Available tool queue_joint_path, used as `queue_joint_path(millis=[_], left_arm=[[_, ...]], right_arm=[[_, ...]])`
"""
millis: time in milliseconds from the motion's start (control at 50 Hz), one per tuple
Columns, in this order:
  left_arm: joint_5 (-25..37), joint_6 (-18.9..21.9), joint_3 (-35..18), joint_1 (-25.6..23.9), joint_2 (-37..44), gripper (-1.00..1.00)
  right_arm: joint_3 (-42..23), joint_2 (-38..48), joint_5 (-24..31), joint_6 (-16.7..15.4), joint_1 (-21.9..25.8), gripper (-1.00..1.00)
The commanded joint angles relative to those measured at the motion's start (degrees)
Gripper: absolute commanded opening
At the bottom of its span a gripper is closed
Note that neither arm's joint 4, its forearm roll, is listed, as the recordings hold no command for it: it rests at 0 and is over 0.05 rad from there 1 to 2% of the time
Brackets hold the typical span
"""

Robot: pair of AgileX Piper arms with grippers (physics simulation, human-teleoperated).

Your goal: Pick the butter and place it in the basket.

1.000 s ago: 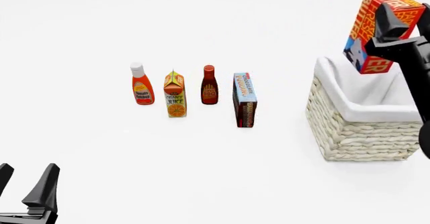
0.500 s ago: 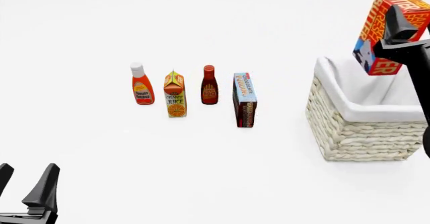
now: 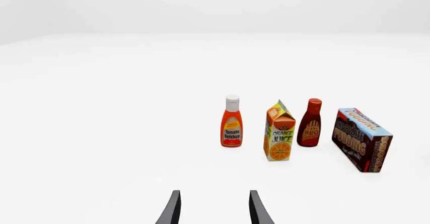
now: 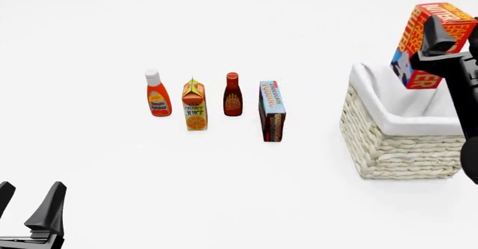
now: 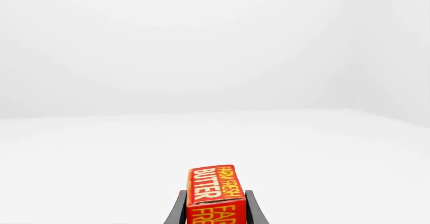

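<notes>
Transport step: at the upper right of the front view, the right gripper (image 4: pixel 440 36) is clamping the butter (image 4: pixel 427 43) above the basket (image 4: pixel 403 142). Lowering and release appear to be next. The left gripper (image 4: pixel 30 212) (lower left, jaws apart) is idling.

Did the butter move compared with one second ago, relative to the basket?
Yes. The butter, held in the right gripper, shifted slightly downward against the fixed basket; it hangs above the basket's opening.
</notes>
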Motion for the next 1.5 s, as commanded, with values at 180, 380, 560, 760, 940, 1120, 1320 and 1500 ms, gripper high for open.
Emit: queue_joint_path(millis=[180, 380, 560, 760, 940, 1120, 1320, 1500], left_arm=[[0.0, 0.0, 0.0, 0.0, 0.0, 1.0], [0.0, 0.0, 0.0, 0.0, 0.0, 1.0], [0.0, 0.0, 0.0, 0.0, 0.0, 1.0], [0.0, 0.0, 0.0, 0.0, 0.0, 1.0], [0.0, 0.0, 0.0, 0.0, 0.0, 1.0], [0.0, 0.0, 0.0, 0.0, 0.0, 1.0], [0.0, 0.0, 0.0, 0.0, 0.0, 1.0], [0.0, 0.0, 0.0, 0.0, 0.0, 1.0]], right_arm=[[-0.2, 2.0, -2.9, 1.6, -0.5, -1.0], [0.4, 3.0, -4.3, 1.9, -0.8, -1.0], [0.6, 3.4, -4.9, 2.0, -1.2, -1.0], [1.1, 4.5, -6.2, 2.4, -1.7, -1.0], [1.4, 5.4, -7.1, 2.7, -2.1, -1.0], [1.7, 6.2, -8.3, 3.2, -2.6, -1.0], [1.9, 6.8, -8.9, 3.5, -3.0, -1.0], [2.5, 6.9, -9.5, 3.8, -3.6, -1.0]])
